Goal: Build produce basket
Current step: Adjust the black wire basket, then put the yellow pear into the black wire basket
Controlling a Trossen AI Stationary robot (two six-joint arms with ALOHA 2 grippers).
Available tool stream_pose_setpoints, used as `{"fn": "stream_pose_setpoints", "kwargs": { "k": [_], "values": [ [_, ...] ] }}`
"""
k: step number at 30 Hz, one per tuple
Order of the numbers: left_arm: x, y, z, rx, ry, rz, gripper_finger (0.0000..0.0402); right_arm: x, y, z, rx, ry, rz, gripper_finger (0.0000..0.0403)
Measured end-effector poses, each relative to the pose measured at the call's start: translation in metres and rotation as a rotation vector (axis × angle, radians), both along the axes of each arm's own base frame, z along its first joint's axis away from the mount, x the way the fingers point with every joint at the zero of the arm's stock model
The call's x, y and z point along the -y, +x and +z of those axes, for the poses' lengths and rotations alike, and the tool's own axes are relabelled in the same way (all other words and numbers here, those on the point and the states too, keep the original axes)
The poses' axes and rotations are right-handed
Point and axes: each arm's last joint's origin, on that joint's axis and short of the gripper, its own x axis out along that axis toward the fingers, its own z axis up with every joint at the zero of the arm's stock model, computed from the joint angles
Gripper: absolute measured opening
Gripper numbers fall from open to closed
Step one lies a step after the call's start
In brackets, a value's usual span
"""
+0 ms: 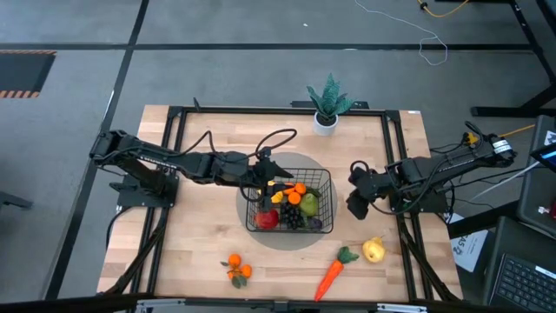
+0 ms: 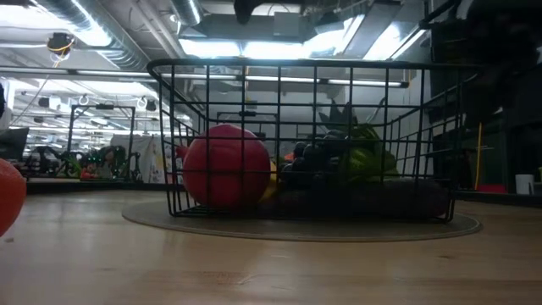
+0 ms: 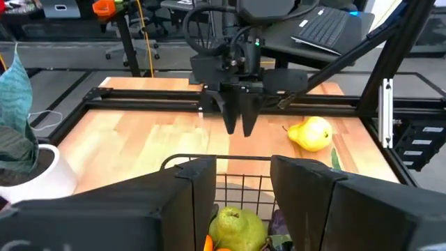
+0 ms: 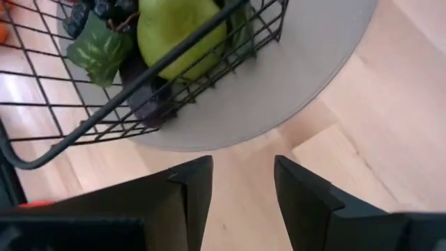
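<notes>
The black wire basket [image 1: 323, 178] stands on a round grey mat [image 1: 300, 241] at mid-table. In it lie a red apple [image 1: 267, 218], black grapes [image 1: 294, 217], a green pear [image 1: 308, 204], an orange [image 1: 299, 188] and a yellow-orange squash [image 1: 281, 196]. My left gripper [image 1: 271, 180] hovers open over the basket's left rim, with the green pear [image 3: 237, 226] below and beyond its fingers. My right gripper [image 1: 357, 202] stands open right of the basket, tilted down over bare table [image 4: 240, 188]. Oranges [image 1: 236, 269], a carrot [image 1: 330, 276] and a yellow pear [image 1: 373, 250] lie on the near part of the table.
A potted green plant [image 1: 327, 104] in a white pot stands at the table's far edge. A black frame [image 1: 174, 156] runs along the table's left, far and right sides. Bare wood lies between the basket and the loose produce near the front edge.
</notes>
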Motion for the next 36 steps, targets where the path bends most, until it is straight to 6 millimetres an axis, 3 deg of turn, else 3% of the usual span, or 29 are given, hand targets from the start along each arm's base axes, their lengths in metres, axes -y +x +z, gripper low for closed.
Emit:
{"fn": "stream_pose_setpoints", "kwargs": {
  "k": [9, 16, 22, 32, 36],
  "values": [
    [0.002, -0.002, -0.006, -0.062, -0.021, 0.005, 0.0125, -0.005, 0.01, -0.01, -0.009, -0.077, -0.128, 0.0145],
    [0.003, -0.002, -0.007, -0.068, -0.018, 0.002, 0.0125, -0.013, 0.039, -0.033, -0.012, -0.086, -0.167, 0.0145],
    [0.003, -0.003, -0.009, -0.099, -0.014, 0.0, 0.0125, -0.018, 0.058, -0.036, 0.105, -0.108, -0.14, 0.0145],
    [0.003, -0.004, -0.013, -0.131, -0.022, 0.004, 0.0125, -0.015, 0.053, -0.035, 0.063, -0.151, -0.146, 0.0145],
    [0.003, -0.004, -0.013, -0.133, -0.034, 0.008, 0.0125, -0.009, 0.047, -0.013, 0.023, -0.205, -0.17, 0.0145]
  ]
}}
